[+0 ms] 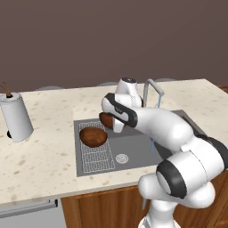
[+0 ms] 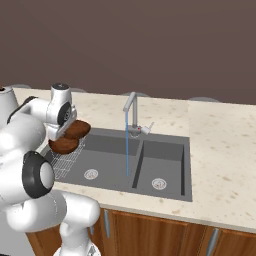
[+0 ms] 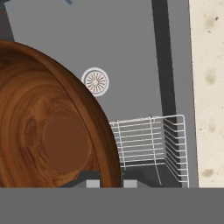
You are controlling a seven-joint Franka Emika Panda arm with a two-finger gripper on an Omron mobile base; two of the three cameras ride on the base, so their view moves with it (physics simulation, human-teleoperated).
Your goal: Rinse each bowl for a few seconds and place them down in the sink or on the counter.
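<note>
Wooden bowl (image 3: 52, 131) pinched in the gripper (image 3: 109, 183); right base view shows running water (image 2: 127, 145), fingertips mostly hidden.

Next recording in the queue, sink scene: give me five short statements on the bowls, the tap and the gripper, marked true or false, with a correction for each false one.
1. Water runs from the faucet. True.
2. Both bowls rest on the counter. False: one bowl lies on the wire grid in the sink; the other bowl is lifted above it.
3. The gripper is shut on a bowl. True.
4. The held bowl is under the stream. False: it hangs over the grid, apart from the stream.
5. A white cylinder stands on the counter. True.
</note>
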